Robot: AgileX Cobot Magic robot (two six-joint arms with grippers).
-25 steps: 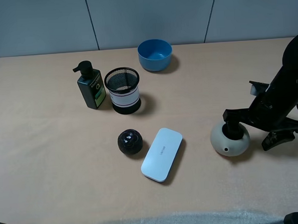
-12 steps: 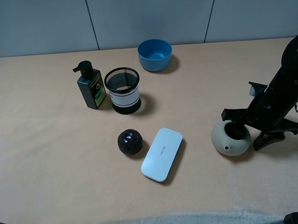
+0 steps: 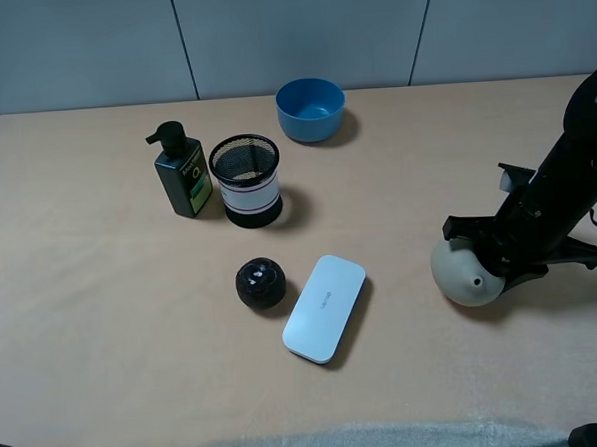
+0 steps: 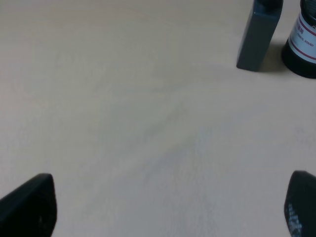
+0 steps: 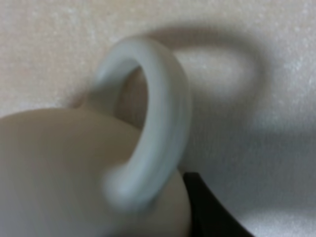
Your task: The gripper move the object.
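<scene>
From my station, the right gripper [image 3: 493,256] sits closed onto the small round beige-grey ceramic pot [image 3: 463,275]. Its black claw comes down over the top of the pot and hides the opening. I judge that the fingers pinch the wall near the rim, though the contact itself is hidden. In the right wrist view I get only the looped handle [image 5: 148,123] of the pot, very close and blurred, with a sliver of black finger [image 5: 210,212] against the body.

The pot is on the right side of the beige table [image 3: 104,324], well apart from the white flat rectangular case [image 3: 325,307] and the glossy black ball [image 3: 261,284] in the middle. It looks tipped, with the small spout hole turned up toward the high camera. I cannot tell whether its base is clear of the table.

The left gripper [image 4: 165,207] is spread wide over bare table and holds nothing. The dark green pump bottle [image 4: 257,37] and the black mesh pen cup [image 4: 302,44] lie beyond it.

My read on progress: the grasp is made, but the move is barely begun. The carry and the set-down are left — and nothing here shows me the destination.
</scene>
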